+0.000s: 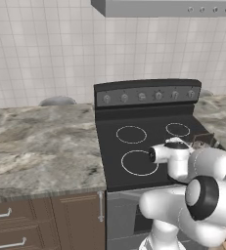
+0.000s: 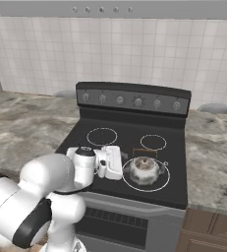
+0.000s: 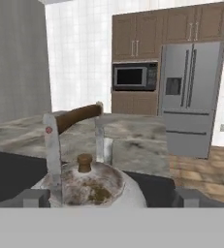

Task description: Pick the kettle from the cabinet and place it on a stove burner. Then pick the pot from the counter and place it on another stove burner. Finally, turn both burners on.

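The silver kettle (image 2: 144, 170) stands upright on the front right burner (image 2: 160, 184) of the black stove (image 2: 116, 147), its dark arched handle (image 3: 77, 116) on top. My gripper (image 2: 126, 167) is level with it on its left side, open. In the hand view the kettle (image 3: 91, 186) is very close, and the gripper (image 3: 112, 196) has its two tips spread wide to either side of the kettle's body, not touching it. In the left base view my arm covers most of the kettle. The pot is out of view.
Three burners are bare: front left (image 1: 140, 162), back left (image 1: 131, 134) and back right (image 1: 177, 129). A row of knobs (image 2: 129, 101) lines the back panel. Marble counter (image 1: 41, 141) flanks the stove on both sides. A steel hood (image 1: 168, 7) hangs above. A fridge (image 3: 191, 97) stands far off.
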